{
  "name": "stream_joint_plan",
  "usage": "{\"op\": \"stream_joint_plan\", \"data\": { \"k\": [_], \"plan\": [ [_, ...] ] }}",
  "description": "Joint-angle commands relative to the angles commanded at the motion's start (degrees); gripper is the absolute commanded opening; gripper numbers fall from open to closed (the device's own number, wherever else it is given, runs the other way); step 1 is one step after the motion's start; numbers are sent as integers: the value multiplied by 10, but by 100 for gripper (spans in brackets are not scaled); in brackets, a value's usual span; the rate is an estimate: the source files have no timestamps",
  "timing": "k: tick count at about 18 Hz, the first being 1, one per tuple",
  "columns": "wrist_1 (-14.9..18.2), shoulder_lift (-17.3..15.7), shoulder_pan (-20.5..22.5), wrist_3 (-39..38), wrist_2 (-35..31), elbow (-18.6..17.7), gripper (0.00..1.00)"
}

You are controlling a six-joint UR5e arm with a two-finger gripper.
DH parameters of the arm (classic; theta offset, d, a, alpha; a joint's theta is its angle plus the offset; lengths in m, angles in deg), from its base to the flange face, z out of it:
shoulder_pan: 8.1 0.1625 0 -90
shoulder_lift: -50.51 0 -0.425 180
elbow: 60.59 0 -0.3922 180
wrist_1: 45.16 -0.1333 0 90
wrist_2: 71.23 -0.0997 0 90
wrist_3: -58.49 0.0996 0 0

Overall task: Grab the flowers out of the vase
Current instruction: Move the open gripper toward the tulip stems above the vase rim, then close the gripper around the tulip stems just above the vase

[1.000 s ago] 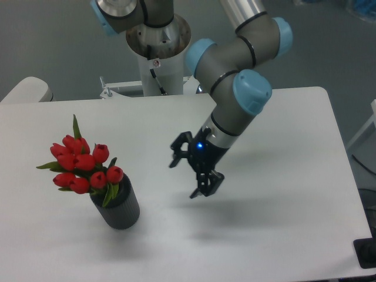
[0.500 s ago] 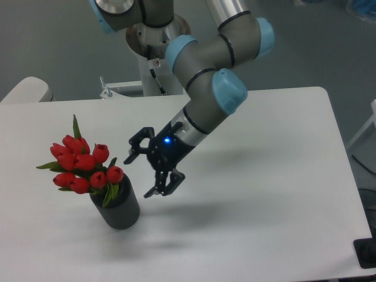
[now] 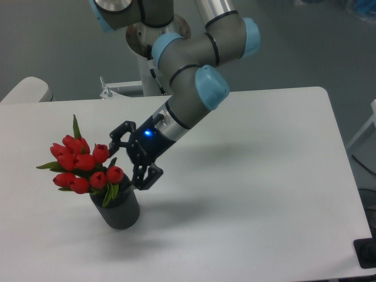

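Currently the flowers (image 3: 82, 165) are seated in the vase (image 3: 119, 210) at the left-front of the white tabletop (image 3: 264, 194). Red tulip buds are bunched above the rim and lean toward the left; one pointed green leaf is raised at the back of the bunch, more green leaves hang over the rim at the front. The vase is dark, ribbed, and stands slightly tilted in view.

Just right of the buds, the gripper (image 3: 127, 158) is positioned at bloom height, above the vase's right rim. Its black fingers (image 3: 147, 176) are seen released, spread wide, with nothing between them. The upper finger sits very near the rightmost buds; contact cannot be confirmed. The lower finger hangs close to the vase rim. A blue light is lit on the wrist.

Further right, the grey arm (image 3: 188, 94) with light-blue joint caps is angled up and back to its base (image 3: 157, 41) behind the tabletop's far edge.
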Motion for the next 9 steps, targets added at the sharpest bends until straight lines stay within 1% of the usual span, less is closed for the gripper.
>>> {"op": "stream_joint_plan", "data": {
  "k": [2,4,9],
  "plan": [
    [-1,4,-2,2,9,0,100],
    [-10,9,-6,1,15,0,100],
    [-25,40,-8,-1,64,3,100]
  ]
}}
